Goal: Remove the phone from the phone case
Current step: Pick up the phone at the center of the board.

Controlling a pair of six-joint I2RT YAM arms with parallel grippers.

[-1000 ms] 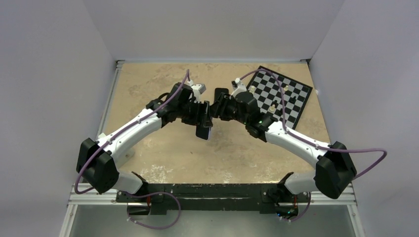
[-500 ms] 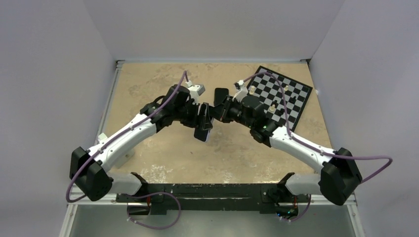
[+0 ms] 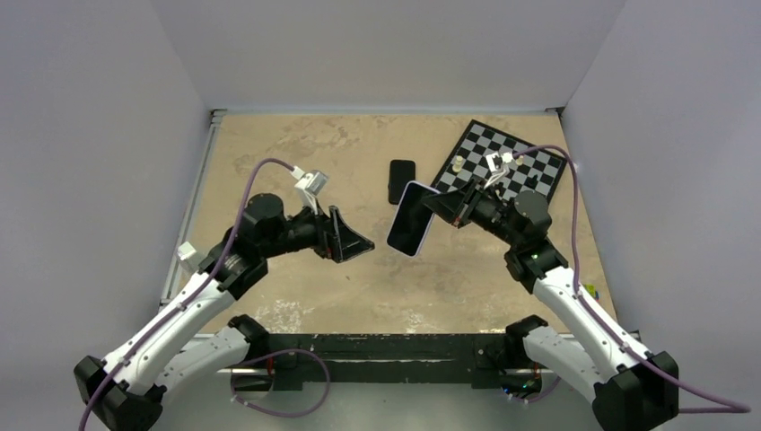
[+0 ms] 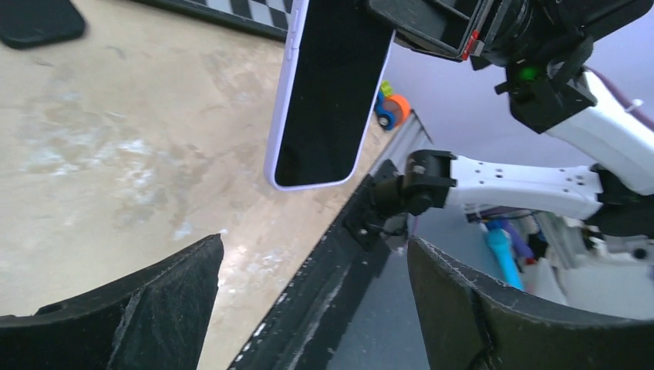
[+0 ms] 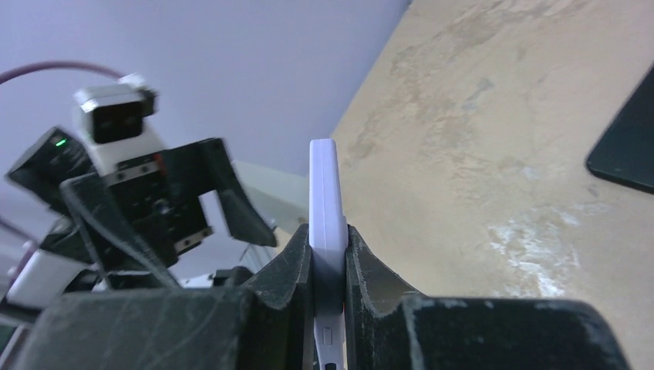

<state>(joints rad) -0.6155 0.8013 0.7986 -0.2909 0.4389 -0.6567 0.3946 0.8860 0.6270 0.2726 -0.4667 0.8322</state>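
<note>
The phone (image 4: 328,85), with a glossy black screen, sits inside the pale lavender phone case (image 4: 282,100). My right gripper (image 3: 441,205) is shut on one end of the cased phone (image 3: 411,220) and holds it in the air above the table, tilted. In the right wrist view the case edge (image 5: 325,193) stands clamped between my right gripper (image 5: 328,233). My left gripper (image 3: 357,235) is open and empty, a short way left of the cased phone and apart from it. In the left wrist view my left gripper (image 4: 315,245) gapes below the phone.
A bare black phone (image 3: 401,180) lies on the tan table behind the held one; it also shows in the left wrist view (image 4: 35,19) and the right wrist view (image 5: 628,139). A chessboard (image 3: 529,171) with a few pieces lies at the back right.
Both grippers were together on the cased phone at the centre. The left gripper has let go and drawn back left. The right gripper has carried the cased phone rightward.
</note>
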